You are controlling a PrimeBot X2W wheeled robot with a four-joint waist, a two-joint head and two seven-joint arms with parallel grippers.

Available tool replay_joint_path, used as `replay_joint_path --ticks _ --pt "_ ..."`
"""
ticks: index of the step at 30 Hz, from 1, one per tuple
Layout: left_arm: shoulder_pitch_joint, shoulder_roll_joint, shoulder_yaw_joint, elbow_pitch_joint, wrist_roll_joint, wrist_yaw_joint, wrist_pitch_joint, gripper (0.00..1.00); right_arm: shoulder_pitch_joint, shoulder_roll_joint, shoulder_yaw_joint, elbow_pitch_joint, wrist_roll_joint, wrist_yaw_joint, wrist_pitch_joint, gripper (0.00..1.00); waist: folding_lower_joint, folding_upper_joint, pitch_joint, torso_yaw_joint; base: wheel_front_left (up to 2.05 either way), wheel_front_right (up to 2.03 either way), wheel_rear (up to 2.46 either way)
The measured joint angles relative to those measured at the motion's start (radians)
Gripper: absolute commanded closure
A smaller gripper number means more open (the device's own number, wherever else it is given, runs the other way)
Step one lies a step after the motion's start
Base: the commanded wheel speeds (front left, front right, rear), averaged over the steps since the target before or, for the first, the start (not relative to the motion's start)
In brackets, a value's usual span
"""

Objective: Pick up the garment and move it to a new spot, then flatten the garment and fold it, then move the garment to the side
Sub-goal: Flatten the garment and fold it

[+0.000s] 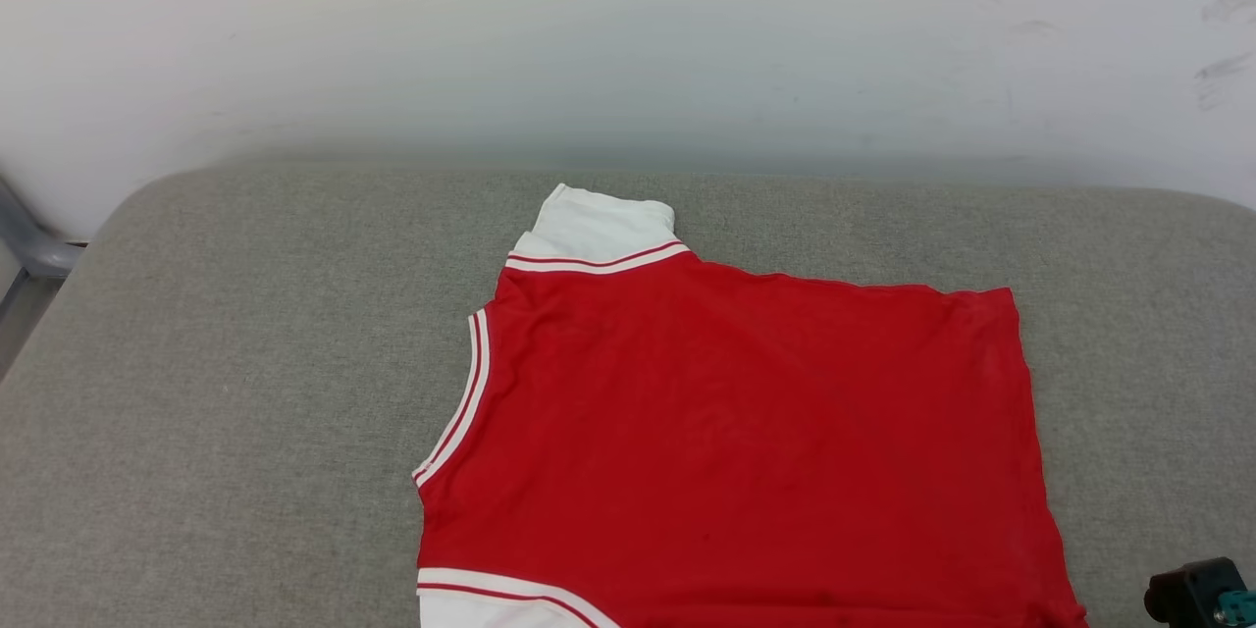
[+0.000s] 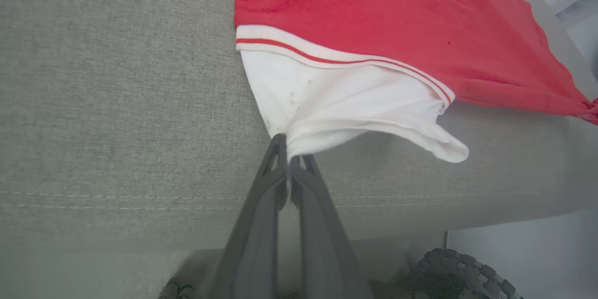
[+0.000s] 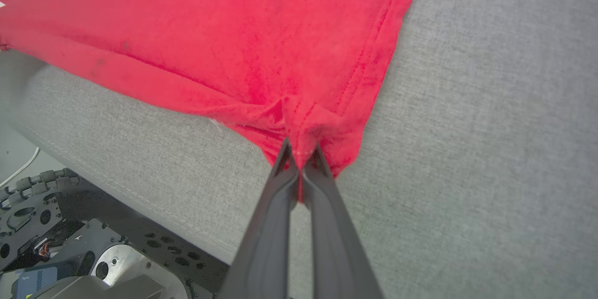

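Two thin pinches: left gripper [image 2: 289, 156] closed on white sleeve [image 2: 345, 103] edge, right gripper [image 3: 301, 156] closed on red hem corner [image 3: 338, 133]; garment [image 1: 746, 432] spread back-up on grey cushion [image 1: 245, 392], near edge. Uneven pull likely slips corner, bunches fabric

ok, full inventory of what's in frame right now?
garment: one, red with white striped-trim sleeves, plain side up, spread on the cushion.
cushion: one, grey fabric, under the garment.
wall: one, white, behind the cushion.
metal bar: one, grey, head view's left edge.
robot base: one, dark, below the cushion's near edge.
left gripper: one, dark, shut on the garment's near white sleeve.
right gripper: one, dark, shut on the garment's red hem corner.
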Motion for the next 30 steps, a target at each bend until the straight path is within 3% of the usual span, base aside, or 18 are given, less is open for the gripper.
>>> replay_joint_path --ticks 5,11,21,30 --pt "-0.037 0.002 0.004 0.014 0.034 -0.012 -0.031 1.0 -0.003 0.026 -0.023 -0.019 -0.008 0.0 0.009 1.0 0.0001 0.0 0.007 -0.004 0.0 0.0 0.0" --pt "-0.188 0.023 0.007 0.035 0.103 -0.045 -0.045 1.0 -0.042 0.04 -0.053 -0.036 -0.018 0.0 0.016 1.0 0.0002 0.0 0.031 -0.011 0.0 0.0 0.0" --pt "-0.503 0.05 -0.014 0.13 0.162 -0.146 0.053 1.0 -0.158 0.058 -0.069 -0.054 -0.013 0.0 0.022 1.0 0.0002 0.0 0.111 -0.039 0.0 0.0 0.0" --pt "-0.717 0.031 -0.038 0.294 0.187 -0.231 0.094 1.0 -0.297 0.067 -0.045 -0.009 -0.005 0.0 0.025 1.0 0.0003 0.0 0.213 -0.067 0.0 0.0 0.0"
